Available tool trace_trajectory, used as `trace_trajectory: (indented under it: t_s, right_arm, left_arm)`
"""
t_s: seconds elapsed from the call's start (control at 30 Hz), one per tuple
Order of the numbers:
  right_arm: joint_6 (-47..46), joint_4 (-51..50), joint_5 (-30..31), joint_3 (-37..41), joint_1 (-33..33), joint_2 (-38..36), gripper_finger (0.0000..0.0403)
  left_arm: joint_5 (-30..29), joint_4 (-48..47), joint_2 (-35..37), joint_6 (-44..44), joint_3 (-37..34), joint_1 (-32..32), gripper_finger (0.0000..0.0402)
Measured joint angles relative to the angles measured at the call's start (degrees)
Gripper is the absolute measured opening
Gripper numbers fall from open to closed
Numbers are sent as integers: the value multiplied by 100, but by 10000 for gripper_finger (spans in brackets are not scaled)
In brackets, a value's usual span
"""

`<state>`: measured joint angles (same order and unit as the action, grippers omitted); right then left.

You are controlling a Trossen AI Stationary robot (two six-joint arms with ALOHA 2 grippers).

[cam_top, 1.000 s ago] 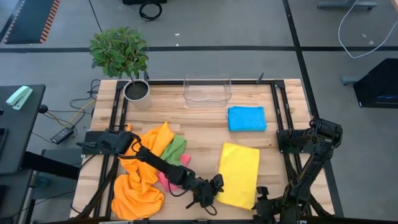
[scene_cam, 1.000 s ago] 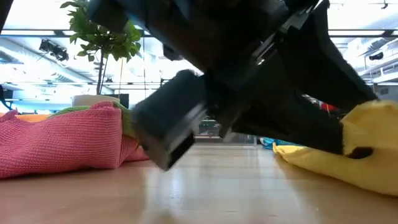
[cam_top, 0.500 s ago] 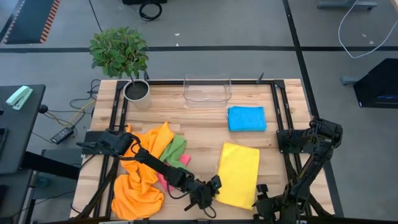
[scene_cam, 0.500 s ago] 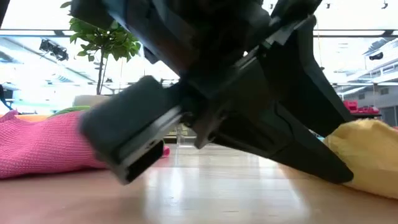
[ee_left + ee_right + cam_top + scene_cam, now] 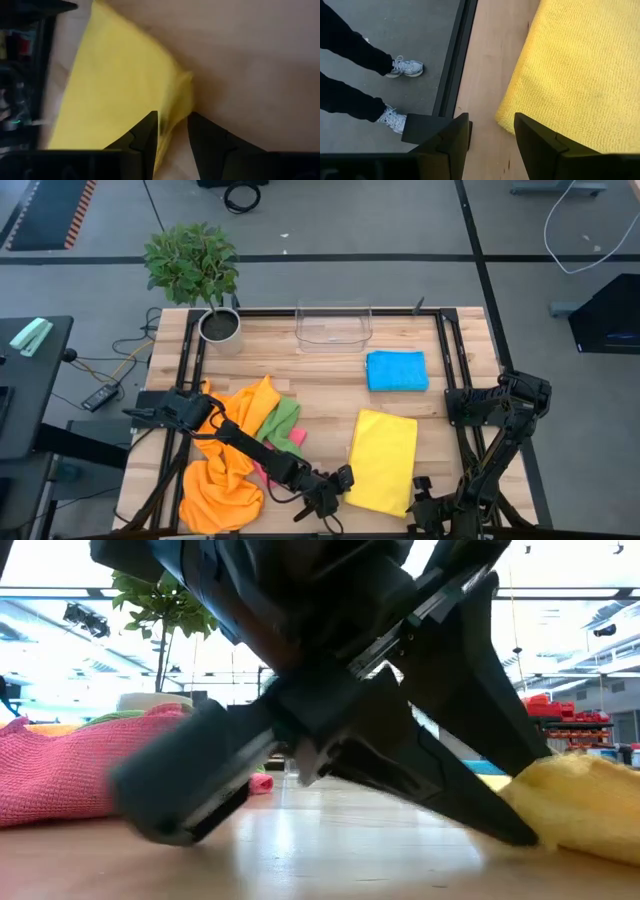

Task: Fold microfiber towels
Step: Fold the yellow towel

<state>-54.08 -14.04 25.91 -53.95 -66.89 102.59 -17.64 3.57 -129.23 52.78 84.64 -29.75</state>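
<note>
A yellow towel [image 5: 383, 462], folded to a rectangle, lies flat near the table's front edge. My left gripper [image 5: 172, 122] reaches in from the left and is part open at its left edge, close to the near corner. My right gripper [image 5: 492, 125] stands open just off the towel's near right corner [image 5: 512, 120], over bare wood, with nothing between its fingers. A loose heap of orange [image 5: 222, 480], green [image 5: 283, 418] and pink [image 5: 268, 468] towels lies at the left. A folded blue towel [image 5: 397, 370] rests further back. My left gripper has the yellow towel's left edge [image 5: 176, 107] between its two part-open fingers, near the towel's near end. The fingers come from the table's left, slanting downward, and one finger [image 5: 470, 810] lies low along the table at the cloth. How many layers it has, I cannot tell. The rest of the towel lies on the table.
A clear plastic bin [image 5: 333, 325] and a potted plant [image 5: 205, 275] stand at the table's far edge. A black frame [image 5: 447, 370] runs round the table. A person's legs and shoes [image 5: 400, 67] show on the floor past the table's edge.
My left gripper has stayed at the yellow towel's edge and has turned a little there. In the low view its body has swung leftward and its lower finger now lies closer to the table at the cloth.
</note>
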Motion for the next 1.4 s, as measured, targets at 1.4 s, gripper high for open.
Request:
trace_trajectory:
  t_s: [1.4]
  right_arm:
    - [289, 497, 10, 403, 110, 7, 166]
  left_arm:
    - [548, 302, -15, -722, -4, 26, 36]
